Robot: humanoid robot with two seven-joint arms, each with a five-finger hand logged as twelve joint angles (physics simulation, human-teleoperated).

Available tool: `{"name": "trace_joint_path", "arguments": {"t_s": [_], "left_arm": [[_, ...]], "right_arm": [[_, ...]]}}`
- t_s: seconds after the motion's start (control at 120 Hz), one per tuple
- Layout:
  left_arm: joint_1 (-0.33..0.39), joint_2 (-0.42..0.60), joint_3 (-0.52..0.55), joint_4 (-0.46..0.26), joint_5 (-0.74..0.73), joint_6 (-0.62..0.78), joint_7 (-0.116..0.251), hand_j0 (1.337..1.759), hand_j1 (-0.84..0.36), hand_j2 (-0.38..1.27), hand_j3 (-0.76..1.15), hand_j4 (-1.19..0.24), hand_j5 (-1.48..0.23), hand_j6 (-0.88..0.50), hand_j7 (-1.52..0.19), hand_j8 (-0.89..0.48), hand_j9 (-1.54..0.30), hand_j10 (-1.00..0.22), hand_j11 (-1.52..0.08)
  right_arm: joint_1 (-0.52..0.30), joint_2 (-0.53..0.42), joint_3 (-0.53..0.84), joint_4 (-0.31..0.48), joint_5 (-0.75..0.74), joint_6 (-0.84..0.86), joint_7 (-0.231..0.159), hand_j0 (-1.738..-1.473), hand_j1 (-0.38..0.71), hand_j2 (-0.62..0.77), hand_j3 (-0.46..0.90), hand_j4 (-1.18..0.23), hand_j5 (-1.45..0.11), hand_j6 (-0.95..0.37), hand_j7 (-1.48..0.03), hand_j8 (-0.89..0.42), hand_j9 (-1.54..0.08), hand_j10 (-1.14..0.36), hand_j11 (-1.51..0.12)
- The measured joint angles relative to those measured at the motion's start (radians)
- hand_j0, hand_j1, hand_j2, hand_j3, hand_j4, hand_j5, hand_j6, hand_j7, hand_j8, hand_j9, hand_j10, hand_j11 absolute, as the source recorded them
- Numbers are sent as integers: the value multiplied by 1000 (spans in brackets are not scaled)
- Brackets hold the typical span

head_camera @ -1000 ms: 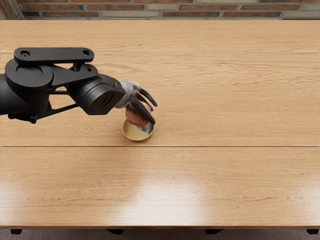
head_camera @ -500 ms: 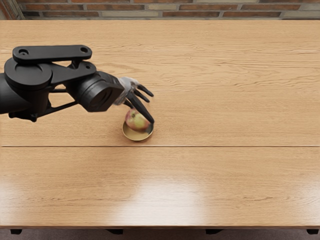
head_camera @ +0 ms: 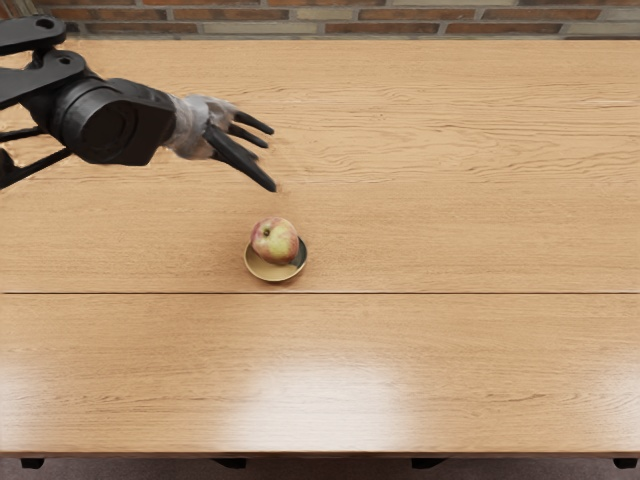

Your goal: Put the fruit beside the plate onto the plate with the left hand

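Observation:
A red and yellow apple [head_camera: 275,240] sits on the small yellow plate [head_camera: 258,269] near the middle of the wooden table. My left hand [head_camera: 240,143] hangs up and to the left of it, well apart from the fruit, with its dark fingers [head_camera: 252,168] spread and nothing in them. Its black arm comes in from the left edge. The right arm does not show.
The wooden table [head_camera: 420,330] stretches wide around the plate, with a seam running across just below it. A brick wall [head_camera: 400,20] lines the far edge.
The left hand let go of the apple, which now rests on the plate. The hand and arm rose and pulled back to the upper left.

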Motion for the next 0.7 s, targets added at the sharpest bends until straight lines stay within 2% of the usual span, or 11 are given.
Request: {"name": "trace_joint_path", "arguments": {"t_s": [0.217,0.308,0.408,0.575,0.7], "left_arm": [[153,215,-180,-1,-1,-375,0,1658,45,51,0,-254,-331,-254,-331,-254,-331,-252,-331],[284,265,-295,-1,-1,-517,0,1658,46,51,0,-254,-330,-253,-330,-253,-330,-252,-330],[362,306,-410,1,0,-642,0,1658,46,51,0,-253,-329,-253,-329,-253,-329,-252,-329],[422,336,-533,27,-9,-736,0,1658,47,51,0,-252,-328,-252,-328,-252,-328,-252,-328],[433,326,-578,125,-34,-753,0,1658,49,50,0,-251,-326,-250,-326,-250,-326,-250,-326]], "right_arm": [[1,0,0,0,0,0,0,-1658,-308,-7,0,-35,-45,-35,-45,-35,-45,-35,-45],[1,0,0,0,0,0,0,-1658,-308,-7,0,-35,-45,-35,-45,-35,-45,-35,-45],[2,0,1,1,0,0,0,-1658,-308,-7,0,-35,-45,-35,-45,-35,-45,-35,-45],[2,0,1,2,0,0,0,-1658,-308,-7,0,-35,-45,-35,-45,-35,-45,-35,-45],[3,0,1,1,0,0,0,-1658,-308,-7,0,-35,-45,-35,-45,-35,-45,-35,-45]]}}
